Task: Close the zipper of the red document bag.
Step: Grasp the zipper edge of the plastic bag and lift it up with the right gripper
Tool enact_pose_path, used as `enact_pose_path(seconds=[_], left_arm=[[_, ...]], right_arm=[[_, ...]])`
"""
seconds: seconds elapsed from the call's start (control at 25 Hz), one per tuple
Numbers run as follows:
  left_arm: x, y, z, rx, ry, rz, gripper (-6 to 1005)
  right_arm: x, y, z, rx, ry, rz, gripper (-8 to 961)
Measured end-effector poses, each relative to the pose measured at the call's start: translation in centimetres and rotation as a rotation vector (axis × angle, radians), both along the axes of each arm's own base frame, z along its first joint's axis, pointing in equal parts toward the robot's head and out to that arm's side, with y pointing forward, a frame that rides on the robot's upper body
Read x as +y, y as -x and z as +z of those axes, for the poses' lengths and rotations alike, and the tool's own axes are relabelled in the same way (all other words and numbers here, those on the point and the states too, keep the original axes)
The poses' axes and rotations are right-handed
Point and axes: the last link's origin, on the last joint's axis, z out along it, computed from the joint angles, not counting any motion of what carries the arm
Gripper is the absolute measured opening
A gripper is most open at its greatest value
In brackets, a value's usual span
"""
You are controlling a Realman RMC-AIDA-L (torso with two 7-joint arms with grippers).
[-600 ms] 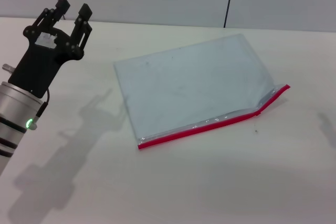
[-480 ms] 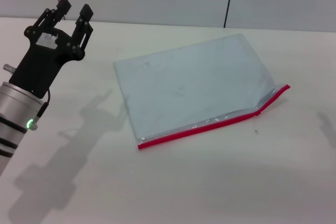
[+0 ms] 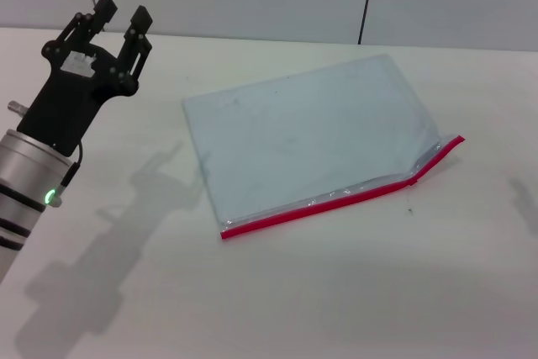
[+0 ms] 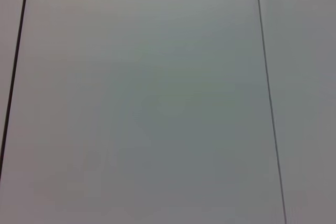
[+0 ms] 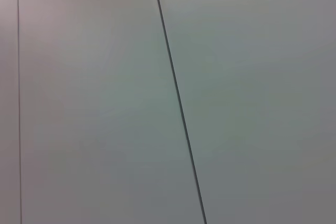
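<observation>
we see the red document bag (image 3: 311, 140) lying flat on the white surface (image 3: 336, 292), a little right of the middle in the head view, turned at a slant so that its far right corner points away from us. it is a pale blue-grey, translucent pouch. the zipper (image 3: 336, 197) runs along its near long edge as a thin bright-red strip with a silvery clear band just behind it, from the near left corner up toward the right. near its right end the strip kinks and the last stretch lifts slightly off the line of the rest, ending in a red tip at the bag's right corner. we cannot make out the slider.

our left pincer (image 3: 119, 13) hangs above the far left part of the surface, well apart from the bag, its two black fingers (image 3: 138, 20) pointing away from us with a clear gap between them and nothing in that gap. its shadow falls on the surface just left of the bag.

our right pincer does not show in the head view. both wrist views show only a plain grey wall (image 4: 157, 103) with thin dark seams.
</observation>
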Motion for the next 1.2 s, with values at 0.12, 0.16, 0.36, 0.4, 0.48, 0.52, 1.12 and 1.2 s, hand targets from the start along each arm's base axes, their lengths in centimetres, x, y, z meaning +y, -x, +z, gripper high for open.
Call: enact_pose_path(seconds=[0.12,0.16,0.36,0.4,0.48,0.52,1.12,1.2], left_arm=[[0.1,0.0,-0.1,0.002,0.004,0.004,483],[0.2,0.0,-0.1,0.004,0.006,0.007,483],[0.6,0.2,-0.4,0.017,0.023,0.031,483],[0.7,0.2,-0.4,0.019,0.025,0.034,483],[0.8,0.2,-0.5,0.021,0.028,0.037,483],[0.8,0.2,-0.5,0.021,0.028,0.037,483],[0.8,0.2,-0.5,0.023,0.029,0.035,483],[0.8,0.2,-0.5,0.023,0.029,0.035,483]], right_arm=[[0.2,-0.1,-0.1,0.002,0.012,-0.012,654],[0.4,-0.1,-0.3,0.009,0.026,-0.024,654],[2.5,-0.3,-0.9,0.052,0.177,-0.097,654],[3.1,-0.4,-1.0,0.057,0.215,-0.115,653],[4.1,-0.6,-1.2,0.064,0.296,-0.165,653],[4.6,-0.7,-1.4,0.064,0.343,-0.194,653],[6.7,-1.9,-3.2,0.025,0.689,-0.446,653],[6.7,-2.0,-3.4,0.013,0.716,-0.465,654]])
